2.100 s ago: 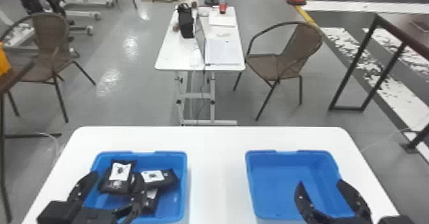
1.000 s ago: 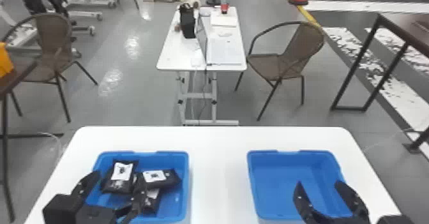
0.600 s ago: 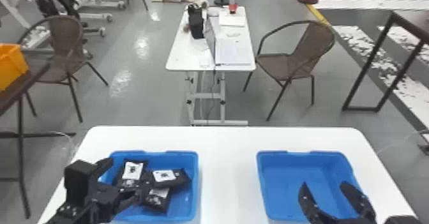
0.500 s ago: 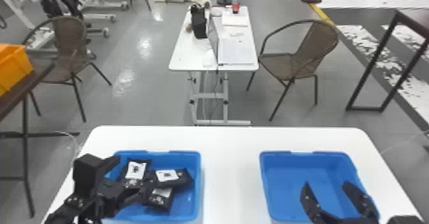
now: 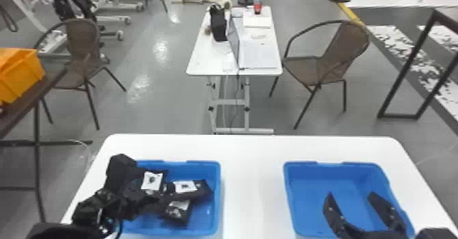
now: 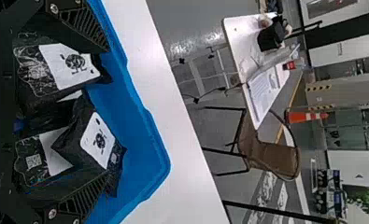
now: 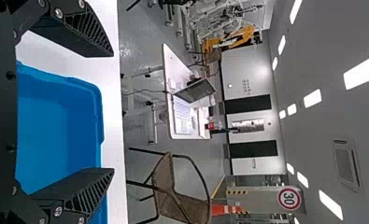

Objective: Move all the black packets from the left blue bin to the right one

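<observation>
Black packets (image 5: pixel 179 212), at least three of them, lie in the left blue bin (image 5: pixel 219 201) on the white table (image 5: pixel 254 160) in the head view. One with a white label (image 5: pixel 152 181) is at the bin's far left, another sits to its right, partly over the one nearer me. My left end effector (image 5: pixel 150 195) is coming down over that bin, still above the packets on its left side; the step in hand, I judge, is taking the first one. My right end effector (image 5: pixel 351 194) is parked over the right blue bin (image 5: pixel 288 187), its fingers well apart and the bin's bare blue floor below. In the left wrist view my fingers (image 6: pixel 81 28) stand wide, with several packets between them; I cannot tell whether either finger touches one. That gap spans more than a single packet, so I should centre on one, narrow the fingers a little, then close across its thick middle rather than on a loose corner. Soft wrapping may fold or slip, and a neighbour could come up with it, so a slow lift straight up would serve best. In the right wrist view my right end effector is spread wide beside the bin's wall, holding nothing.
</observation>
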Controlling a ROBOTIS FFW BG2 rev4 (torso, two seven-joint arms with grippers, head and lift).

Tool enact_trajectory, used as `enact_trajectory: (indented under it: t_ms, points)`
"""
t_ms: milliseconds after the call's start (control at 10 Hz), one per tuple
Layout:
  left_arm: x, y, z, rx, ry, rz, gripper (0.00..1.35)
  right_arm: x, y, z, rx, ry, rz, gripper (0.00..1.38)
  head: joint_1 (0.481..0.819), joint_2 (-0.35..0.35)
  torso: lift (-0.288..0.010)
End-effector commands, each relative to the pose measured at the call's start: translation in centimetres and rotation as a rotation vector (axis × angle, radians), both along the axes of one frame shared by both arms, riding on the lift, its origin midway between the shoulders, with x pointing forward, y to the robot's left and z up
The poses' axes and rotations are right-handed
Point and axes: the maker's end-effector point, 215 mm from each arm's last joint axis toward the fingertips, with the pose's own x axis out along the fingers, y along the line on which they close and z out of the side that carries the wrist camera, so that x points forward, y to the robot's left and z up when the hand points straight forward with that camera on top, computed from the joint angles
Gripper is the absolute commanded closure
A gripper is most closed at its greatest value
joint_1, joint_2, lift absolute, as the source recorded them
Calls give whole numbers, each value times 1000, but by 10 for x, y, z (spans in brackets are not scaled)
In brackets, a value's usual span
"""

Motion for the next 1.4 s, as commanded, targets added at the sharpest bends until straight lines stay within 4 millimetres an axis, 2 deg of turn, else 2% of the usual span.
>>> enact_trajectory:
  t_ms: [0, 200, 500, 700, 800, 900, 1000, 1100, 1200, 1300]
  points:
    - [10, -6, -16, 27, 41, -48, 128, 1, 2, -1, 9, 2, 0, 145, 695, 41, 0]
    - [14, -22, -37, 26, 108, -158, 131, 6, 9, -1, 20, -1, 16, 145, 695, 26, 0]
    - [15, -23, -64, 80, 184, -221, 131, 7, 10, -4, 31, 6, 19, 145, 695, 20, 0]
    - [22, -33, -77, 103, 199, -308, 140, 8, 12, -6, 41, 7, 26, 145, 695, 17, 0]
    - [23, -30, -85, 116, 223, -309, 176, 11, 14, -5, 46, 6, 36, 145, 695, 15, 0]
    - [23, -24, -90, 143, 240, -310, 254, 10, 15, -7, 50, 10, 37, 145, 695, 15, 0]
    - [23, -19, -96, 157, 267, -303, 401, 9, 15, -9, 53, 14, 36, 145, 695, 20, 0]
    - [23, -18, -99, 139, 281, -290, 829, 9, 16, -11, 56, 18, 40, 145, 695, 27, 0]
    - [24, -20, -97, 121, 265, -280, 1015, 9, 16, -11, 61, 18, 39, 145, 695, 33, 0]
    - [27, -20, -94, 115, 254, -279, 1016, 8, 15, -12, 62, 21, 39, 145, 695, 35, 0]
